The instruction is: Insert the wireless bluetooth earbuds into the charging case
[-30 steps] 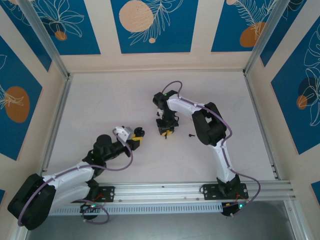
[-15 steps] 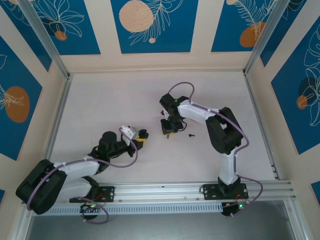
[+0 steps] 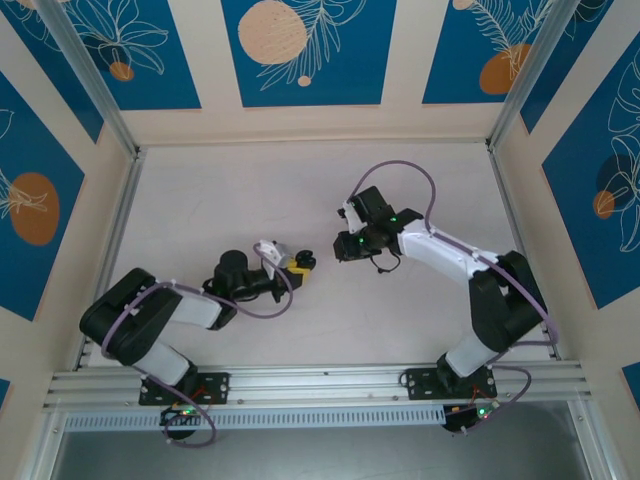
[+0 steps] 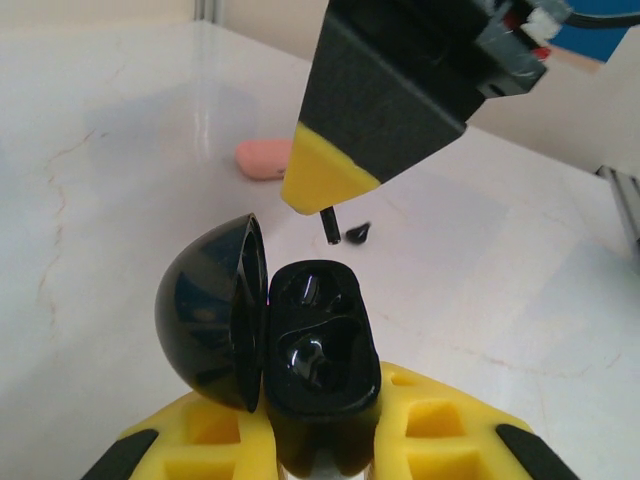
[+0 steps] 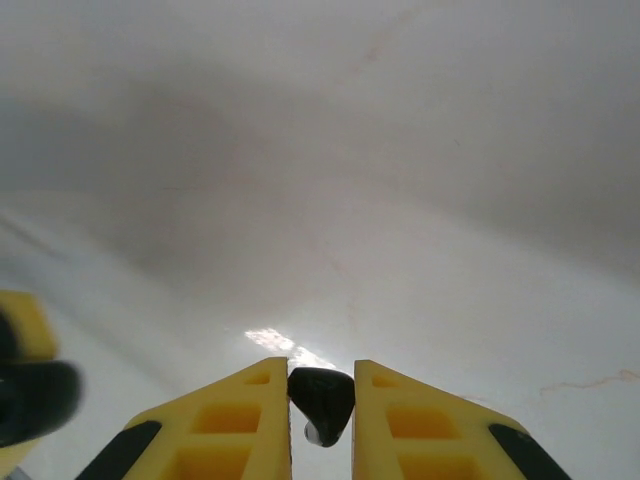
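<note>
Two grips: left jaws clamp the glossy black charging case (image 4: 312, 345), lid open; right jaws pinch a black earbud (image 5: 320, 402).

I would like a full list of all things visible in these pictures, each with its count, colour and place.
charging case: one, black, lid open, in the left gripper
held earbud: one, black, between the right gripper's fingers
loose earbud: one, black, on the table
pebble-shaped object: one, salmon pink, on the table
table: one, whitish
wall panels: several, blue and cream, around the table
left gripper: one, yellow-tipped, shut
right gripper: one, yellow-tipped, shut
</note>
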Robot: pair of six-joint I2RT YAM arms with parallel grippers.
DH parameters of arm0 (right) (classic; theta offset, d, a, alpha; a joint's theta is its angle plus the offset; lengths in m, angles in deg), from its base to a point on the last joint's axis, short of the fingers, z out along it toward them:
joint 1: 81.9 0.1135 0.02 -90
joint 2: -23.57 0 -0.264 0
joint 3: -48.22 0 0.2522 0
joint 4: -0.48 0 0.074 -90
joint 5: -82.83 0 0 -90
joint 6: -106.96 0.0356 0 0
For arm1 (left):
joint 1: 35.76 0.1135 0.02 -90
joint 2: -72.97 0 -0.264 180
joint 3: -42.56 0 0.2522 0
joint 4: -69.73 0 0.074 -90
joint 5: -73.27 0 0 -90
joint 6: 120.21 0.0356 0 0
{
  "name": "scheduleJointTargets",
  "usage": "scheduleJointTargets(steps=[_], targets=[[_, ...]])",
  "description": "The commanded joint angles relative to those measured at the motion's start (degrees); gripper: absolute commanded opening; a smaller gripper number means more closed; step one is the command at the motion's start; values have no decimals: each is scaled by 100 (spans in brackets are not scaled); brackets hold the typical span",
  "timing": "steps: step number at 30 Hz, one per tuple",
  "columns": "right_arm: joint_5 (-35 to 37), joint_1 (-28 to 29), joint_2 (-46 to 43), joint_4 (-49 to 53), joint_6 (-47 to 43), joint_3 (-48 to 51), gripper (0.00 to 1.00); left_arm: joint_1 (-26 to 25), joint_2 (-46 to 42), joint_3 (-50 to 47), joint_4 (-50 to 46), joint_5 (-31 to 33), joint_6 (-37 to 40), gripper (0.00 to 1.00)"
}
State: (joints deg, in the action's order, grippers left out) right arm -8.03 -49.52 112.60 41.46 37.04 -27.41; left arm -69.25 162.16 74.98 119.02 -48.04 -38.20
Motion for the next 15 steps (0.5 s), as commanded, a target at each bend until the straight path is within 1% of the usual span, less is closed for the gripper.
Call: scheduleJointTargets(steps=[1,9,15], targets=[[-361,6,-410,-490,-304,184,18,-29,242,156,878,-397,-284,11],[-593,158,-1026,-777,-728,434,17,-52,628,302,1329,-569,-536,11],[-750,367,-1134,-894,-1089,362,16,-61,718,367,1453,-648,-616,11]])
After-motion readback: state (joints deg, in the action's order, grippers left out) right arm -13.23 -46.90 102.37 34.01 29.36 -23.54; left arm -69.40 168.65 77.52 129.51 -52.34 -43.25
